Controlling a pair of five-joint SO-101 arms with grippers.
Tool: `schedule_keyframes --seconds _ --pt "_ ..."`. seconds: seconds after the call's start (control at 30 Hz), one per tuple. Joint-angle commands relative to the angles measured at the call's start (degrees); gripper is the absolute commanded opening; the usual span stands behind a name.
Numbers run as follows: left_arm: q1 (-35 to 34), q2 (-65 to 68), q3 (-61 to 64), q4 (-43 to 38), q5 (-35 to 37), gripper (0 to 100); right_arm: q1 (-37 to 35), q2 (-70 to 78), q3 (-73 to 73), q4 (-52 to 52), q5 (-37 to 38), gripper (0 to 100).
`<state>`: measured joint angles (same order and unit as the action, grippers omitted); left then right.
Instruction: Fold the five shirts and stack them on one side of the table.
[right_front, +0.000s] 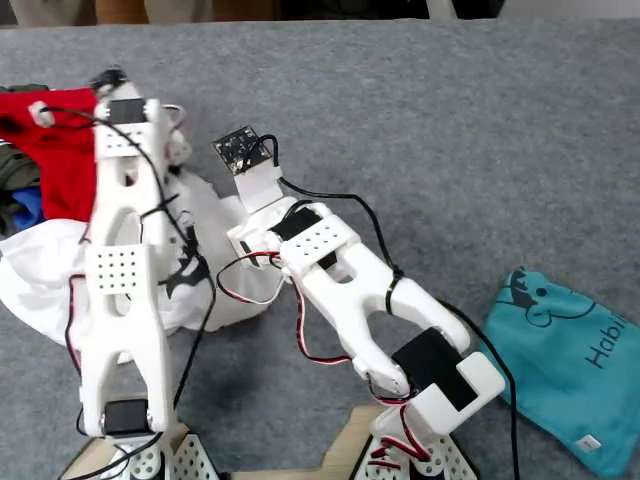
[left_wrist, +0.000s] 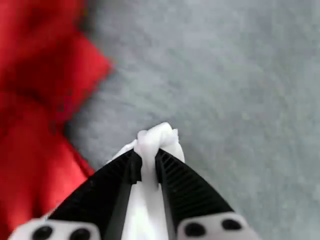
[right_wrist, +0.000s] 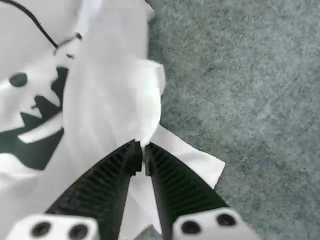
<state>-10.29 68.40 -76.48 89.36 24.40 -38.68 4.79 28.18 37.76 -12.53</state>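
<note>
A white shirt (right_front: 40, 270) with a black print lies crumpled at the left of the grey table, under both arms. My left gripper (left_wrist: 147, 167) is shut on a bunched fold of the white shirt (left_wrist: 157, 137), held above the grey surface beside the red shirt (left_wrist: 35, 100). My right gripper (right_wrist: 143, 155) is shut on another edge of the white shirt (right_wrist: 115, 100), whose black print (right_wrist: 35, 130) lies close by. In the high view the left arm (right_front: 125, 260) stands over the shirt, and the right arm (right_front: 350, 290) comes in from the right.
A red shirt (right_front: 55, 150) lies at the far left with dark green and blue cloth (right_front: 20, 200) beside it. A teal shirt (right_front: 570, 350) lies folded at the right. The grey table surface (right_front: 430, 130) stretches open at the back and middle right.
</note>
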Motion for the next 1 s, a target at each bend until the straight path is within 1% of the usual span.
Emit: schedule_keyframes --seconds 0.0,0.2,0.33,0.43,0.53,0.6,0.7,0.77,0.87,0.97 --pt "-4.2 -0.6 -4.7 -0.4 2.1 2 1.0 -3.9 0.0 -1.1 0.2 1.5" --pt "-9.3 -0.6 -8.3 -0.4 3.3 2 1.0 -3.9 0.0 -1.1 0.2 1.5" --pt "-10.5 -0.1 -9.6 -0.4 3.3 2 1.2 -3.9 0.3 -3.1 0.1 1.6" --pt "-11.2 0.0 -9.6 -0.4 3.3 2 3.7 -3.9 0.0 -3.2 -1.0 1.6" --pt "-11.2 0.0 -9.1 -0.4 3.3 2 7.3 -3.5 -1.6 -3.3 -4.8 1.8" --pt "-11.2 0.1 -9.0 -0.4 3.3 2 8.7 -3.4 -2.4 -3.3 -6.2 5.2" --pt "-11.1 0.5 -8.7 -0.4 3.3 2 9.3 -1.9 -2.5 -4.7 -8.4 16.2" --pt "-10.8 1.8 -8.2 -0.8 3.3 2 9.2 0.3 -3.4 -5.4 -9.5 21.2" --pt "-11.0 3.6 -10.2 -0.8 3.3 2 9.2 4.4 -8.1 -2.5 -9.8 22.0" --pt "-11.5 5.1 -12.7 -0.4 3.3 2 9.1 10.2 -16.4 3.6 -11.3 22.0"
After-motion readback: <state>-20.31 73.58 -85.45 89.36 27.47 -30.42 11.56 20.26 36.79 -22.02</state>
